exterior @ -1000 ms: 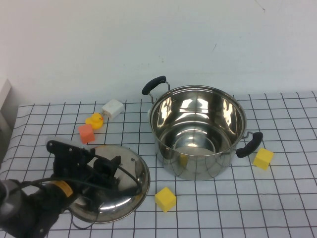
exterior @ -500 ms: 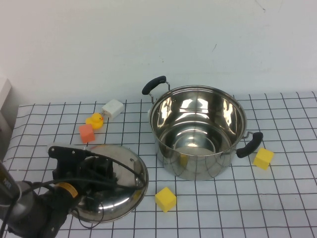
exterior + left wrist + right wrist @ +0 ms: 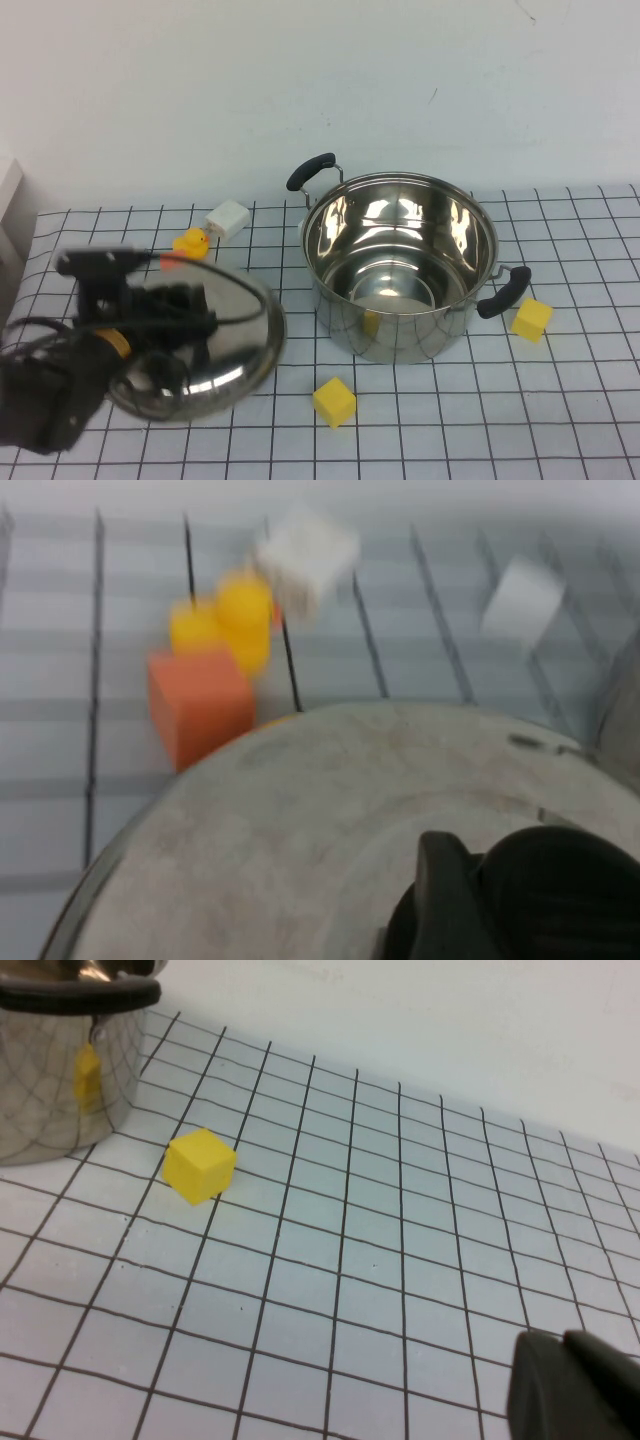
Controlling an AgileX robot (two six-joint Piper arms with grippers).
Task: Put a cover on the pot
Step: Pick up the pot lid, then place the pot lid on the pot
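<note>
Lid (image 3: 200, 350) now lifted off worktop (image 3: 560, 400), shifted left | left gripper (image 3: 165, 310) fingers clamped on its knob for carrying | pot (image 3: 400, 265) centre, uncovered | right gripper (image 3: 575, 1390) parked, fingers indeterminable.

Black left arm (image 3: 60, 385) with yellow joint ring, looping black cables, black left tool (image 3: 150, 300), glossy plastic housing

shiny steel pot (image 3: 400, 265) with black handles (image 3: 503, 291), silver lid (image 3: 205, 350) with black knob (image 3: 530, 895). white cloth (image 3: 560, 400) had black grid lines. yellow cubes (image 3: 334, 401) near front edge and right edge (image 3: 531, 319), orange block (image 3: 200, 702), yellow duck (image 3: 192, 243), white block (image 3: 229, 219). black left gripper (image 3: 165, 305) over lid, black right gripper (image 3: 575, 1385) at right side.
</note>
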